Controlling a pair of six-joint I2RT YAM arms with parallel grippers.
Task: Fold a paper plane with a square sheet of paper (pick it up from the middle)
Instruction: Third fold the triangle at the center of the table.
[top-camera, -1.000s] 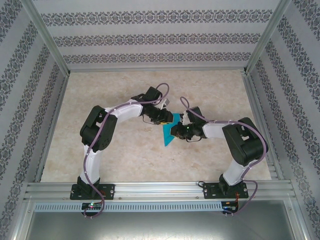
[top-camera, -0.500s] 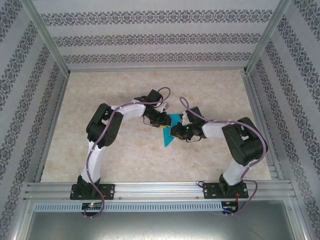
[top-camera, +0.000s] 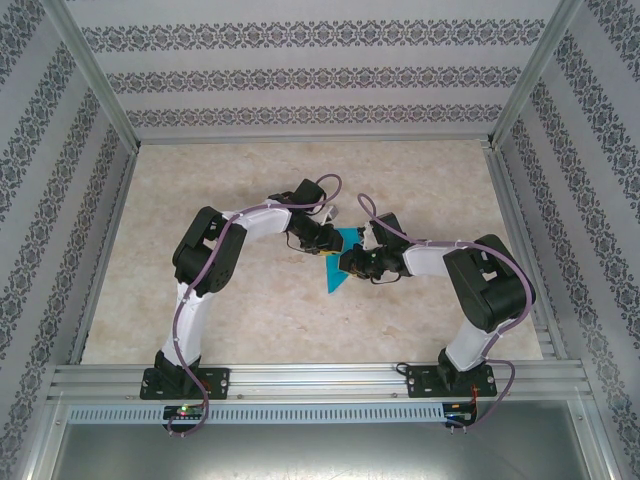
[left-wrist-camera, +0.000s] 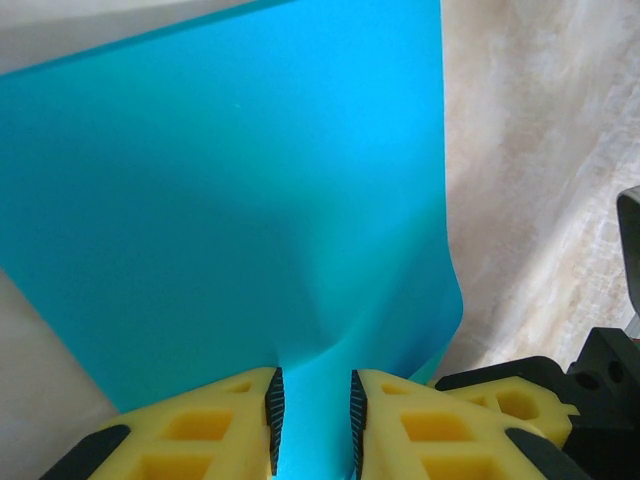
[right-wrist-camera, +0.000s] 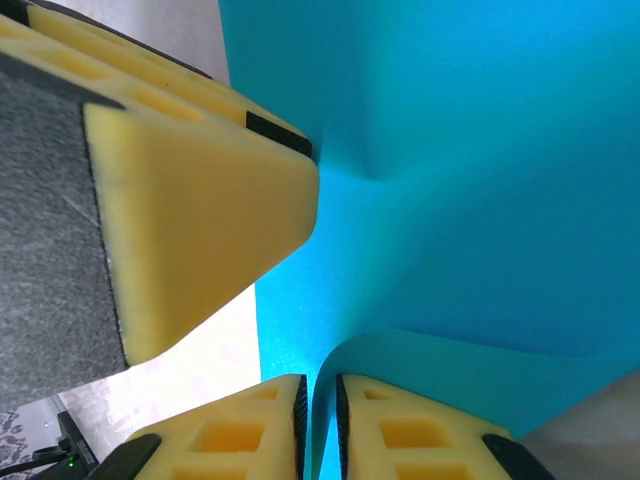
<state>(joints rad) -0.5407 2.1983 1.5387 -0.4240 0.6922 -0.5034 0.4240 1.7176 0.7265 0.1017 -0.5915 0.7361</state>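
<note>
The square sheet of paper (top-camera: 334, 274) is teal and lies mid-table as a pointed shape between the two grippers. My left gripper (top-camera: 327, 243) reaches it from the left. In the left wrist view its jaws (left-wrist-camera: 312, 420) stand a little apart, with a raised band of the sheet (left-wrist-camera: 230, 200) filling the gap between the pads. My right gripper (top-camera: 349, 262) comes in from the right. In the right wrist view its jaws (right-wrist-camera: 323, 425) are nearly together on a curled-up edge of the sheet (right-wrist-camera: 470, 160). One left finger (right-wrist-camera: 200, 220) sits close above it.
The marble-patterned tabletop (top-camera: 220, 300) is bare around the arms. Patterned walls and aluminium posts (top-camera: 95, 80) close it in on three sides. A metal rail (top-camera: 320, 380) runs along the near edge by the arm bases. The right gripper's yellow and black body (left-wrist-camera: 530, 395) sits beside the left fingers.
The left arm has come down, its elbow moving right, and its jaws have narrowed on the paper. The right gripper stays on the sheet's edge.
</note>
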